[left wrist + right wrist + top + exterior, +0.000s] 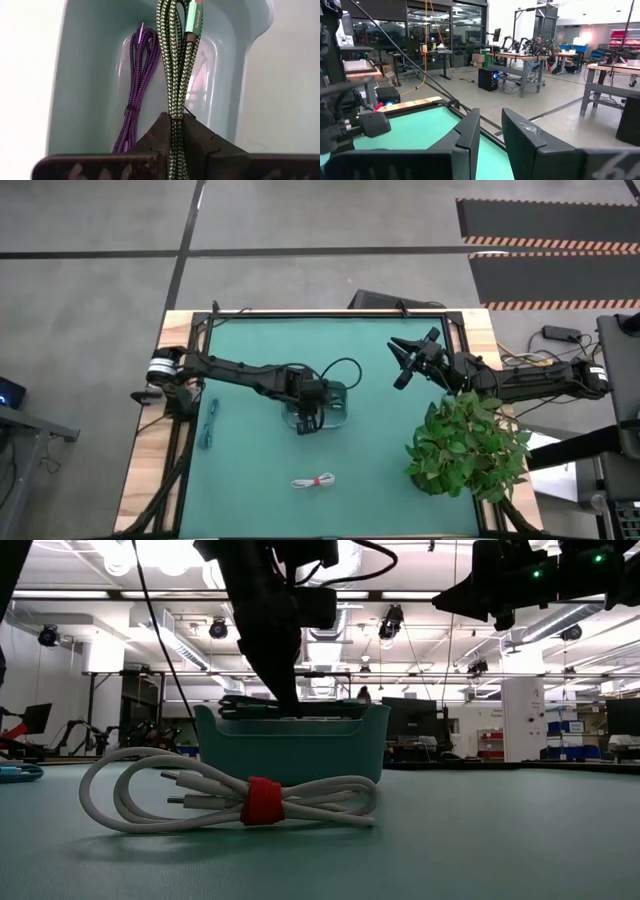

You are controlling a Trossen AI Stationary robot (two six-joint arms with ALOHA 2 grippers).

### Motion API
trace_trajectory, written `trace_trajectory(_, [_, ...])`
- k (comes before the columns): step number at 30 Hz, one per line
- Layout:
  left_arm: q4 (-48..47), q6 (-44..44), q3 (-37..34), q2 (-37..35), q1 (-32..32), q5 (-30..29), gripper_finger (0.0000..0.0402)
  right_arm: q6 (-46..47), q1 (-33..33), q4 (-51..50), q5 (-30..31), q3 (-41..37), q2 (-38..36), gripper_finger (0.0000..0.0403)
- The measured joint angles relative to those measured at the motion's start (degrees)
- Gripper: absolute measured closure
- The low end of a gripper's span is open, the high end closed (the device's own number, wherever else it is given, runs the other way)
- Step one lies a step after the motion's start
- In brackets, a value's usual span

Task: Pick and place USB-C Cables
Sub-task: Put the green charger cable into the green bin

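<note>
A potted plant (465,443) is seen at the right edge of the table (400,480), near the front right corner, and a pale teal tray (338,392) is placed near the table's centre. The left gripper (308,418) is positioned over the tray, its arm reaching in from the left edge and partly hiding the tray from above. Its fingers (150,142) are closed on the green cable (173,75), a braided bundle of green and pale strands with a metallic green plug; the bundle's long axis is directed straight out ahead of the claw, over the tray's interior. A purple braided cable (137,85) is laid on the tray floor beside it, roughly parallel and bound by a thin dark tie. The white cable (314,480), looped and cinched by a red tie (262,802), is laid toward the front edge, its long axis parallel to that edge. The teal cable (208,425) is stretched near the left edge, running front to back. The right gripper (408,360) is held above the table's rear right area, its fingers (470,132) parted and empty.
</note>
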Motion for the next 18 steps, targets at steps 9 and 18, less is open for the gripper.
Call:
trace_trajectory(9, [0.2, 0.1, 0.0, 2.4, 0.0, 0.0, 0.0389, 0.0, 0.0, -0.3, 0.0, 0.0, 0.0, 0.0330])
trace_trajectory(18, [0.3, 1.1, 0.0, 3.7, 0.0, -0.2, 0.0389, 0.0, 0.0, -0.3, 0.0, 0.0, 0.0, 0.0330])
